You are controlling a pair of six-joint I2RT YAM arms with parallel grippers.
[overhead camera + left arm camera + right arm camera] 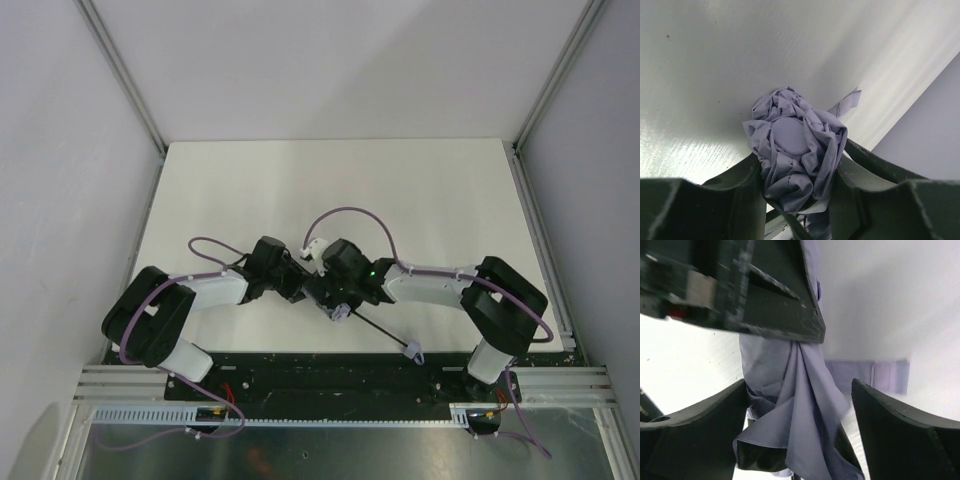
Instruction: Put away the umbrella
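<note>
The umbrella's pale lavender canopy (pixel 790 137) is bunched into a crumpled ball, and my left gripper (pixel 800 155) is shut on it, both dark fingers pressing the fabric. In the right wrist view the folds (pixel 790 390) hang down between the fingers of my right gripper (pixel 799 390). That gripper stands open: its left finger (pixel 705 415) touches the cloth and its right finger (pixel 890 420) is apart from it. From above, both grippers meet near the table's front middle and hide the canopy. The thin black shaft (pixel 375 332) runs out to the small handle (pixel 413 352).
The umbrella's closure strap (pixel 867 376) lies loose on the white table (pixel 330 180) beside the canopy. My left gripper's body (pixel 770 290) is close beside the right gripper. Frame rails (pixel 540 240) and walls border the table on both sides.
</note>
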